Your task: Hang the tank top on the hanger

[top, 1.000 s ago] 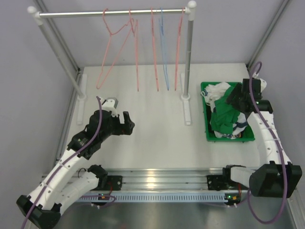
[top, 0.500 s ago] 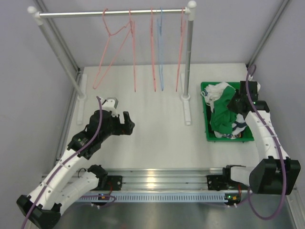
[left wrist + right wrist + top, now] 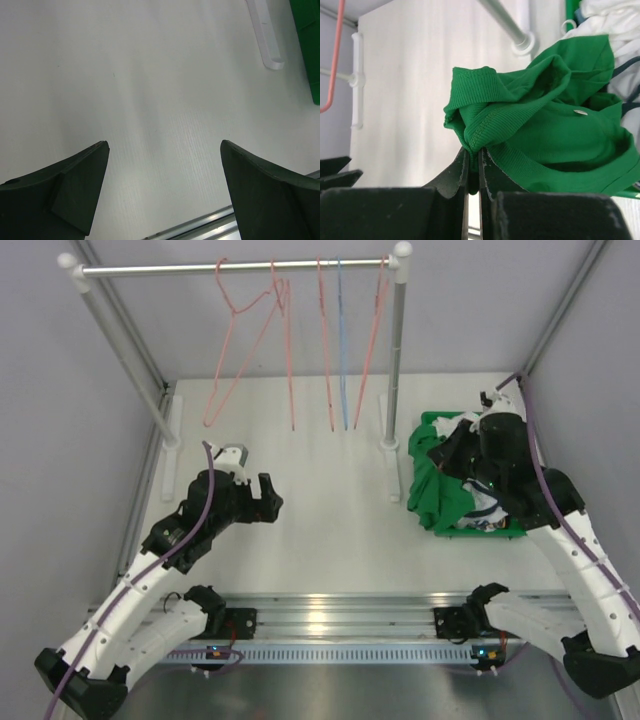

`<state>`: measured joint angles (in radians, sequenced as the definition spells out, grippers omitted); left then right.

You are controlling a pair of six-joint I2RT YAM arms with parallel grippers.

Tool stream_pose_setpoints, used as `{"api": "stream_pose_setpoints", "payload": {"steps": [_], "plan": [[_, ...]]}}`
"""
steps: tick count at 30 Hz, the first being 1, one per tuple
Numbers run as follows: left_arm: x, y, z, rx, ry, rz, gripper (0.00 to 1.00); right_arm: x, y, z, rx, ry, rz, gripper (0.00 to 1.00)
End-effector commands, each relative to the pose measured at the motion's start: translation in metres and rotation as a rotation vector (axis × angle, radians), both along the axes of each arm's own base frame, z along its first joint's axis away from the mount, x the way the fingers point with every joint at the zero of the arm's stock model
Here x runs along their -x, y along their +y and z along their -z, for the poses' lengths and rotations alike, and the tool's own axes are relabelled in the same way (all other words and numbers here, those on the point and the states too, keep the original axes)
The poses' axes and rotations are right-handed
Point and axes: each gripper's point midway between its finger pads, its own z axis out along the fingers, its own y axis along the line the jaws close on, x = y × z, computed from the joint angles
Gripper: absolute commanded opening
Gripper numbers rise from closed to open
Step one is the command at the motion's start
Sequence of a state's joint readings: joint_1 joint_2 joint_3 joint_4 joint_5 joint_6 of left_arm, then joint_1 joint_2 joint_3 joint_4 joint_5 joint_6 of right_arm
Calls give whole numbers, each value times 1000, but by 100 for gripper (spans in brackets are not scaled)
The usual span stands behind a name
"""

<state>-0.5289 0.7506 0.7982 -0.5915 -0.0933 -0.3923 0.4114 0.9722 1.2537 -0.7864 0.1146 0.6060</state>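
The job is at an early stage: the cloth is in hand, but nothing has reached a hanger yet. The right gripper (image 3: 474, 150) is clenched on the tank top (image 3: 545, 135), its two fingers pressed together on a bunched, stitched edge of the green cloth, as its wrist view shows plainly. From above, the top hangs from that pinch and spills over the left rim of the green bin (image 3: 480, 533), with its lower part draped at the bin's near-left corner. Whether it is wholly free of the white garments (image 3: 615, 20) left in the bin cannot be told. The cloth is crumpled, not spread, and no neck or arm opening is held apart. The left gripper (image 3: 164, 144) is released, its fingers wide with only bare table (image 3: 320, 510) between them, and it sits well apart from both the top and the rack. The pink hangers hang untouched on the rail (image 3: 150, 270) at the far side, the leftmost hanger (image 3: 212, 360) turned so its triangle shows, with a blue hanger (image 3: 342, 350) among them. What is left, by my reading, is nearly everything: lifting the top clear, carrying it to the rack, opening it, probably with the left arm's help, and threading a pink hanger through the neck so the straps sit on its shoulders.
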Motion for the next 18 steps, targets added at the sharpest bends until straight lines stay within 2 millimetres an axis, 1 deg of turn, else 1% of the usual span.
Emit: {"api": "stream_pose_setpoints", "payload": {"steps": [1, 2, 3, 4, 5, 6, 7, 8, 9, 10, 11, 12, 13, 14, 15, 16, 17, 18], "plan": [[-3, -6, -23, 50, -39, 6, 98, 19, 26, -16, -77, -7, -49, 0], [-3, -7, -24, 58, -40, 8, 98, 21, 33, -18, -95, -10, -61, 0], [-3, -8, -25, 69, -38, 8, 98, 24, 40, -9, -93, 8, -73, 0], [-3, -10, -24, 76, -32, 11, 98, 31, 52, -3, -80, 14, -99, 0], [-3, -11, -24, 84, -30, 14, 98, 31, 61, 0, -102, 16, -108, 0], [-2, -13, -22, 99, -21, 11, 98, 35, 69, 21, -89, 53, -127, 0], [-2, -15, -20, 110, -9, 16, 98, 44, 86, 32, -97, 72, -178, 0], [-1, -17, -17, 128, 3, 9, 98, 47, 99, 51, -113, 96, -194, 0], [-1, -19, -14, 137, 15, 8, 98, 58, 117, 62, -115, 110, -251, 0], [0, -20, -10, 144, 28, 9, 98, 62, 128, 78, -112, 143, -259, 0], [1, -21, -3, 156, 51, -1, 98, 70, 134, 103, -85, 182, -277, 0], [0, -23, 1, 164, 63, -5, 97, 82, 154, 107, -106, 175, -335, 0], [0, -24, 6, 166, 79, -11, 97, 89, 165, 126, -92, 212, -351, 0], [5, -30, 15, 190, 119, 12, 97, 98, 169, 147, -71, 241, -374, 0], [4, -33, 17, 206, 121, 18, 97, 111, 183, 152, -79, 242, -422, 0], [5, -36, 23, 214, 139, 23, 96, 119, 190, 168, -63, 274, -448, 1], [9, -41, 32, 229, 168, 44, 96, 127, 191, 181, -45, 295, -468, 2], [11, -45, 36, 239, 184, 60, 96, 139, 197, 191, -19, 312, -500, 9]]}}
